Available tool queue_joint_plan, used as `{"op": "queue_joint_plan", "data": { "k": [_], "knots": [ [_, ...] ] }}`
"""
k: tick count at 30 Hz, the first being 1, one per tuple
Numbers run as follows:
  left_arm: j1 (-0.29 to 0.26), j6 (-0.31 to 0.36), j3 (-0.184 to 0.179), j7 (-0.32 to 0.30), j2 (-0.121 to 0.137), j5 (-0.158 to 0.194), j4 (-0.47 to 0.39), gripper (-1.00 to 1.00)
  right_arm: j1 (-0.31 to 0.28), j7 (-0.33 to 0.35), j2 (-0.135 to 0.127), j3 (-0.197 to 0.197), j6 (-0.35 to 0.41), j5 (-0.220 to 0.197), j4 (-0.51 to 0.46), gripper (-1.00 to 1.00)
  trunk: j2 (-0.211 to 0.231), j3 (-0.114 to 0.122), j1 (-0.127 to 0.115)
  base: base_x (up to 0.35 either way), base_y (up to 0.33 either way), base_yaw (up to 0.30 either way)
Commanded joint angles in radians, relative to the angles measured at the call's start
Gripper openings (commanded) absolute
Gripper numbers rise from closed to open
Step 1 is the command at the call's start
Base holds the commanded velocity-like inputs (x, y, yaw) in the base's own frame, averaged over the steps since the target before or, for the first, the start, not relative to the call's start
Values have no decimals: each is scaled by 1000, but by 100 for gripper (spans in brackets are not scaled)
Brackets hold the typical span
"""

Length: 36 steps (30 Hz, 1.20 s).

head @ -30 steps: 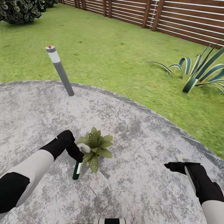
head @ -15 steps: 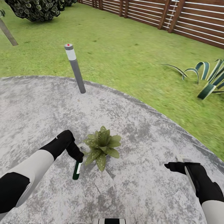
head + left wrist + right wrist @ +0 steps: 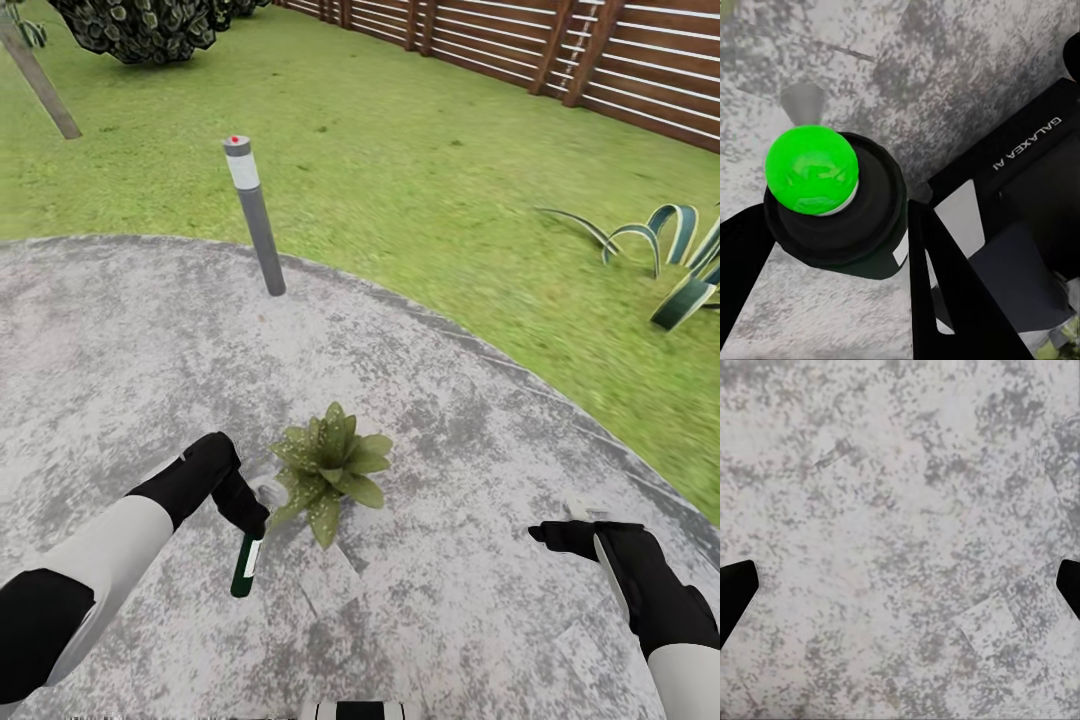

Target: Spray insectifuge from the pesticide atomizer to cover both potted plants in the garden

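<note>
Low in the frame's left half, the left tool point(image 3: 250, 520) clamps the slim dark green pesticide atomizer bottle point(image 3: 244, 566), hanging just beside a small green-leaved potted plant point(image 3: 331, 468) on the grey mottled patio point(image 3: 120, 350). At lower right, the right tool point(image 3: 900, 585) is spread wide.

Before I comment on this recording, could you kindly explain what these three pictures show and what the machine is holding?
This is a simulated two-armed wheeled robot. The wide picture comes from its head camera, looking down over both arms at a grey paved patio bordered by lawn. The other two come from cameras at each wrist. The left pincer is closed on a slim dark green pesticide atomizer; its wrist camera looks straight down onto the bottle's bright green top. Beside it a small potted plant sits on the paving. The right pincer is open and holds nothing; its camera looks at bare paving. A grey post stands at the patio's edge.
</note>
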Motion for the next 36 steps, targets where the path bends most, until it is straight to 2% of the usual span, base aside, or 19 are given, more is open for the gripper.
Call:
{"op": "queue_joint_plan", "data": {
  "k": [1,8,19,36],
  "knots": [
    [1,6,-3,-10,0,-8,-2,-100,0,9,0,-2,4,10,-1,100,0,-1,0,0,0,248],
    [3,7,-3,-10,0,-8,-2,-100,0,9,0,-2,3,10,-1,100,0,-6,0,0,-28,251],
    [10,7,-3,-10,0,-8,-2,-100,0,9,0,-2,4,10,-1,100,0,-13,0,0,-263,251],
    [12,6,-2,-10,0,-7,-2,-100,0,9,0,-2,4,10,-1,100,0,-24,0,0,-8,251]
  ]
}}
